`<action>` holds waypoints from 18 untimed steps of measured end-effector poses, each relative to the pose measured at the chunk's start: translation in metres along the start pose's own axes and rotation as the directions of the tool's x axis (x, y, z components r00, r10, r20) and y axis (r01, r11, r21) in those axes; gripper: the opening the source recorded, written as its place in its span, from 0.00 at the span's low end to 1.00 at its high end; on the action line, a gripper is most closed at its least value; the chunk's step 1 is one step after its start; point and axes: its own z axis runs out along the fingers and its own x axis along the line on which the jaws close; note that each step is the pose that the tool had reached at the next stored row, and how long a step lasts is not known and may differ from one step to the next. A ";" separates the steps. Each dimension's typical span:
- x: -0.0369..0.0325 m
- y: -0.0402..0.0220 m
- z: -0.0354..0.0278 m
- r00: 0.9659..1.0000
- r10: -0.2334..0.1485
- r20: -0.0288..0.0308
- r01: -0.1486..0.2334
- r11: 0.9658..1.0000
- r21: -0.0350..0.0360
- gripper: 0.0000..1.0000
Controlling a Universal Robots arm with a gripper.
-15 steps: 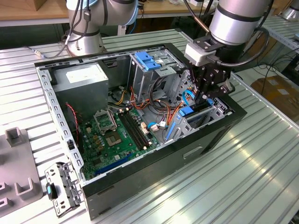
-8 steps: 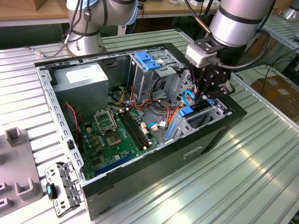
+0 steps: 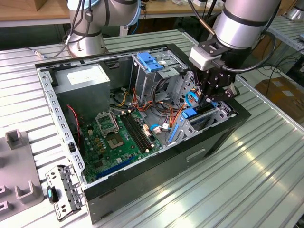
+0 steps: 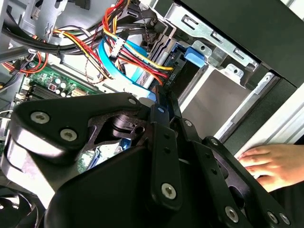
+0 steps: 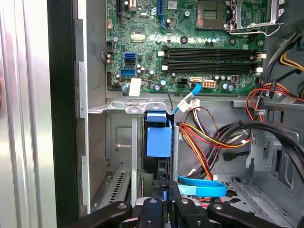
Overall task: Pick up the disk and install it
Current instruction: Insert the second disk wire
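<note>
- One gripper [image 3: 212, 96], black, on a silver arm, was lowered into the drive bay at the exterior view's right end of the open computer case [image 3: 156, 183]. In the first wrist view its fingers [image 5: 164, 187] were pressed together on the thin edge of the disk [image 5: 159, 135].
- One disk, framed by a light-blue rail, stood on edge in the bay slot, just beside bundled red, orange and yellow cables [image 5: 209, 137] and a flat blue data cable [image 5: 202, 189].
- One green motherboard [image 3: 116, 137] lay on the case floor, with a grey power supply [image 3: 85, 80] behind it and a blue bracket [image 3: 149, 61] atop a grey cage.
- One hand [image 4: 270, 161] of a person rested on the outer side of the case in the second wrist view.
- One loose metal bracket [image 3: 64, 190] lay near the case on the ribbed metal table [image 3: 247, 180].
- One brown cardboard piece [image 3: 280, 92] lay on the floor beyond the table.
</note>
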 end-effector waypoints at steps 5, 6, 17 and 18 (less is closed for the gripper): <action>0.0005 0.0002 0.0014 1.000 0.000 0.003 0.000 1.000 0.000 0.16; 0.0005 0.0002 0.0017 1.000 0.000 0.004 0.000 1.000 0.000 0.16; 0.0008 0.0000 0.0013 1.000 0.002 0.021 -0.002 1.000 0.000 0.16; 0.0009 0.0001 0.0016 1.000 0.002 0.021 -0.002 1.000 0.000 0.16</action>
